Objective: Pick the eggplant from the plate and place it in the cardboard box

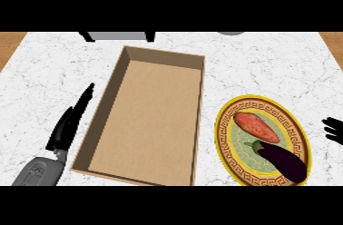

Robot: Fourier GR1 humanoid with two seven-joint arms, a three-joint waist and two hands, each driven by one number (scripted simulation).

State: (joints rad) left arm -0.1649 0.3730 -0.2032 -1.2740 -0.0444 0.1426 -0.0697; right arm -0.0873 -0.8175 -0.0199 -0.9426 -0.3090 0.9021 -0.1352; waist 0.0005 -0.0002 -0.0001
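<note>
A dark purple eggplant (285, 161) with a green stem lies on the lower right part of a yellow-rimmed patterned plate (227, 147). The open cardboard box (144, 119) sits just left of the plate, with nothing inside. My right hand (333, 129) shows only as black fingertips at the right edge, beside the plate and apart from the eggplant. Coming in from the lower left, my left hand (67, 126) rests open with straight fingers along the box's left wall.
A reddish-orange sweet potato (256, 126) shares the plate, above the eggplant. A grey object with black legs (119, 36) stands at the counter's far edge. Wooden surface shows at both upper corners beyond the white marble counter (268, 70).
</note>
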